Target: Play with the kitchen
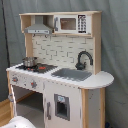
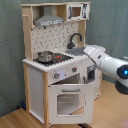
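reaching in from the second exterior view's right, arm (image 2: 106, 61) crossing the kitchen (image 2: 55, 75) front at countertop height, above the oven door (image 2: 66, 100); fingers hidden behind the arm, spread or pressed together impossible to tell.

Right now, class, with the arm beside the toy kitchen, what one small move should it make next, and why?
Probably ease the white robot arm forward toward the round knobs on the white and light-wood toy kitchen. In the second exterior view the arm reaches in beside the grey sink, and its end effector is hidden, touching nothing visible.
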Available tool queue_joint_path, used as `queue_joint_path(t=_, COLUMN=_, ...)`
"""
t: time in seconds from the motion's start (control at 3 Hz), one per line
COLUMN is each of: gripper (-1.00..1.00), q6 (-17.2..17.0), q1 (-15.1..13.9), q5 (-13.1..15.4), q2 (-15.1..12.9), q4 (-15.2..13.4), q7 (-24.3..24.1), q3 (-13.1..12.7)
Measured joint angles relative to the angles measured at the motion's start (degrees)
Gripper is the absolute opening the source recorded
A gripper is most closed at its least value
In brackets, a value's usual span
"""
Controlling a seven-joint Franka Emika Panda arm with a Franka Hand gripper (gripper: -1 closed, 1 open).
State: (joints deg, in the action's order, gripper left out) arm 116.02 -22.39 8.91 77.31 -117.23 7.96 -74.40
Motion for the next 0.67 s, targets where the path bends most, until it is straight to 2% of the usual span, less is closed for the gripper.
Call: queue_joint_path(t=0.67, gripper=1.00, q6=-6.1, q1=1.8, q5=-3.1, q2=-1.4, q4=-0.6, q7=10.2, q3=3.6)
